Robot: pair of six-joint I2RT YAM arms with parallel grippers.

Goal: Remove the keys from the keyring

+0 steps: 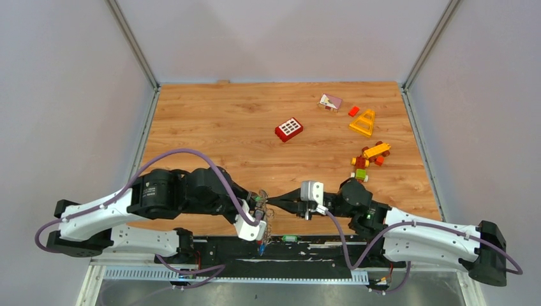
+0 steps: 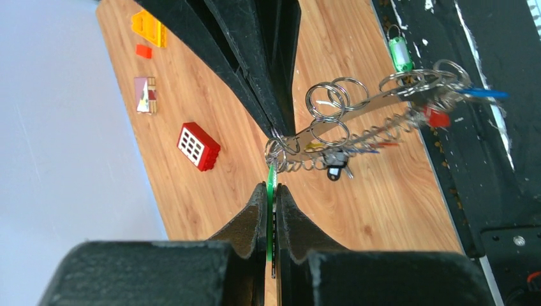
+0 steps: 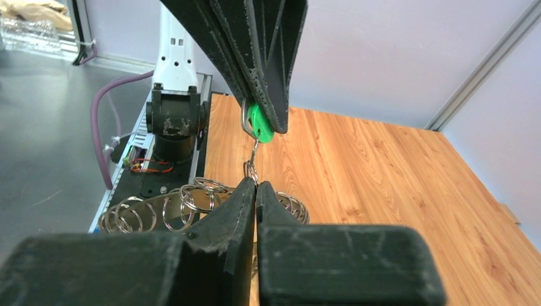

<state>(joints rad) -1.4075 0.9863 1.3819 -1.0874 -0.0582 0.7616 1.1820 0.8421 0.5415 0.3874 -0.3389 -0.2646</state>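
Observation:
My left gripper is shut on a flat green tag, seen edge-on between its fingers. A short link joins the green tag to a small split ring, and my right gripper is shut on that ring at the rim of the keyring. The keyring is a grey metal band fringed with split rings and hangs in the air between the two grippers, over the table's near edge. Keys dangle from it, among them a red-headed one and a blue one. From above, both grippers meet tip to tip, with the keyring hanging below.
A red brick lies mid-table. A yellow piece, a small orange brick, a pink block and a brick cluster sit at the back right. A loose green tag rests on the black base plate.

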